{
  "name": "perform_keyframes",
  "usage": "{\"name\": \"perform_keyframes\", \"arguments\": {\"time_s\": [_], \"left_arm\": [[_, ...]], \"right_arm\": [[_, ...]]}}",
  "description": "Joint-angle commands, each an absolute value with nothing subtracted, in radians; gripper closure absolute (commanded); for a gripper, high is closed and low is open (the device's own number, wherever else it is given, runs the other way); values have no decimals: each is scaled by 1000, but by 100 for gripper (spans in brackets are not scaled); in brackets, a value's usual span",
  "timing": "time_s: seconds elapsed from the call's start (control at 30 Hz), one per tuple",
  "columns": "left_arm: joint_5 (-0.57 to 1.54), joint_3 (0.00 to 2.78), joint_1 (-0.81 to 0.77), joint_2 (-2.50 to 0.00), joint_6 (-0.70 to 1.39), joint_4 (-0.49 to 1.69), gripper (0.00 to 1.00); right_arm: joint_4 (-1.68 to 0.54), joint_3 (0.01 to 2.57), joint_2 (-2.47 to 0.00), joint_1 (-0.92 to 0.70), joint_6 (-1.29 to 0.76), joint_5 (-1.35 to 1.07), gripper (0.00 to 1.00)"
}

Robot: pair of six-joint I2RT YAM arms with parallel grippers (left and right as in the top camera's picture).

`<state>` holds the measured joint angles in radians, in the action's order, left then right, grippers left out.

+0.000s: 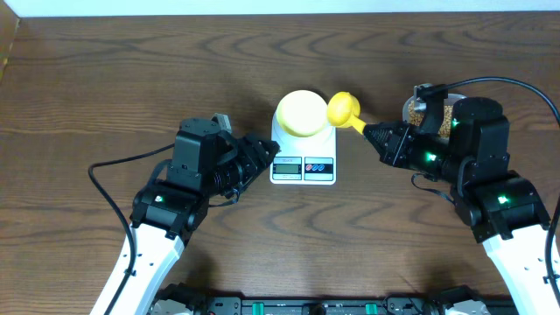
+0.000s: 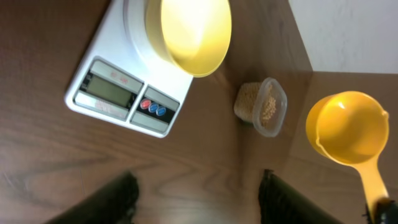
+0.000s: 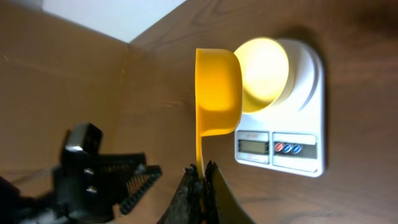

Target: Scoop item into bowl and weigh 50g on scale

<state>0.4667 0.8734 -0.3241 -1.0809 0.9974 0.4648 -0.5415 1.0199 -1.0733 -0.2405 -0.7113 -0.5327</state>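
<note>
Scoop (image 1: 343, 107) clamped by its handle in our right tool (image 1: 368, 131), we should move it right to the tub of grain before scooping, our left tool (image 1: 267, 156) apart and empty.

a robot lab bench — dark wood table (image 1: 87, 70); white wall (image 2: 354, 31)

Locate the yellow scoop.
Overhead, right of centre: the yellow scoop has its handle in the right gripper, cup beside the pale yellow bowl on the scale.
</note>
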Motion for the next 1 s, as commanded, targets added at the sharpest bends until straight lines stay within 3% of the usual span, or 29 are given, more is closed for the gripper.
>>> {"name": "perform_keyframes", "arguments": {"time_s": [0.0, 0.03, 0.27, 0.43, 0.6, 0.77, 0.97], "left_arm": [[490, 868, -326, -1084, 982, 471, 69], [489, 868, -327, -1084, 956, 470, 92], [487, 926, -327, -1075, 722, 478, 93], [287, 1109, -327, -1082, 554, 741, 93], [159, 1155, -421, -1096, 398, 834, 93], [-192, 1155, -628, -1167, 386, 819, 93], [-166, 1153, -689, -1230, 472, 730, 93]], "right_arm": [[-533, 1036, -1070, -215, -888, -565, 99], [-520, 1036, -1070, -203, -904, -570, 99], [-425, 1036, -1047, -137, -822, -640, 99], [-408, 1036, -1045, -69, -824, -648, 99], [-281, 1036, -1055, 49, -886, -788, 99], [-203, 1036, -1104, 127, -959, -910, 99], [-284, 1036, -1131, 129, -919, -918, 99]]}}
